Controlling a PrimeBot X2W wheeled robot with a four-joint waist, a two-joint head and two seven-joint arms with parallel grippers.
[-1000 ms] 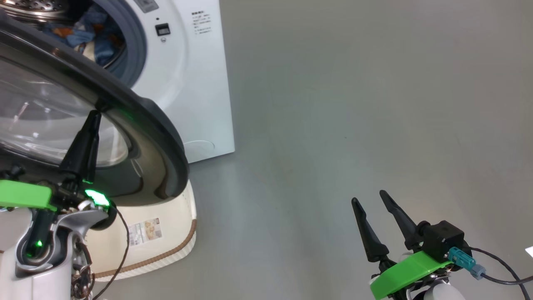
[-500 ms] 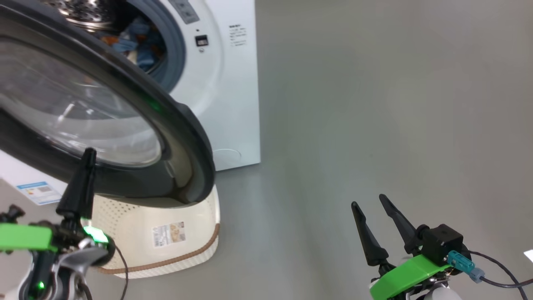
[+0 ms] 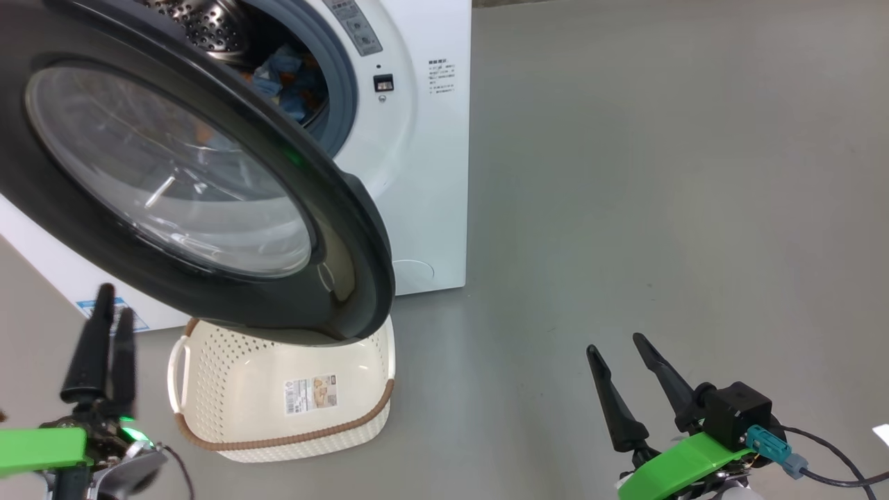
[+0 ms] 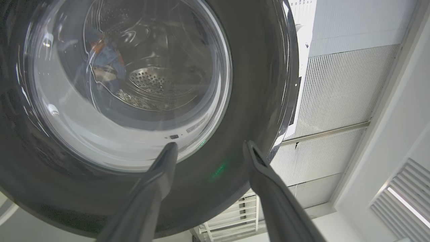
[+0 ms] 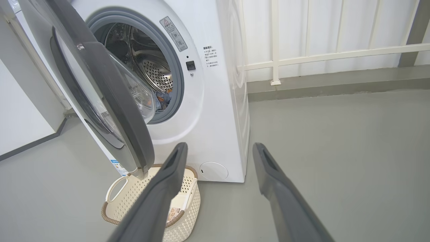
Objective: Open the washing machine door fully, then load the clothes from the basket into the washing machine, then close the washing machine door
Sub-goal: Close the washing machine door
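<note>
I am holding my left gripper (image 4: pixel 210 144), jaws apart, just before the half-open washing machine door (image 4: pixel 255 84), the clothes (image 3: pixel 288 73) lying in the drum (image 3: pixel 201 24) beyond, so closing it, I judge, is calling for a push.

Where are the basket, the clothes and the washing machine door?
basket (image 3: pixel 222 375): head view, perforated inner wall.
clothes (image 3: pixel 292 83): head view, blue fold of fabric.
washing machine door (image 3: pixel 351 232): head view, black right rim.

I have the washing machine (image 3: pixel 424 173) ahead to my left, the clothes (image 3: pixel 288 73) inside its drum (image 3: pixel 201 24). The washing machine door (image 3: pixel 351 236) stands out over the basket (image 3: pixel 229 378), which sits on the floor (image 3: pixel 625 208) just before the machine's front.
</note>
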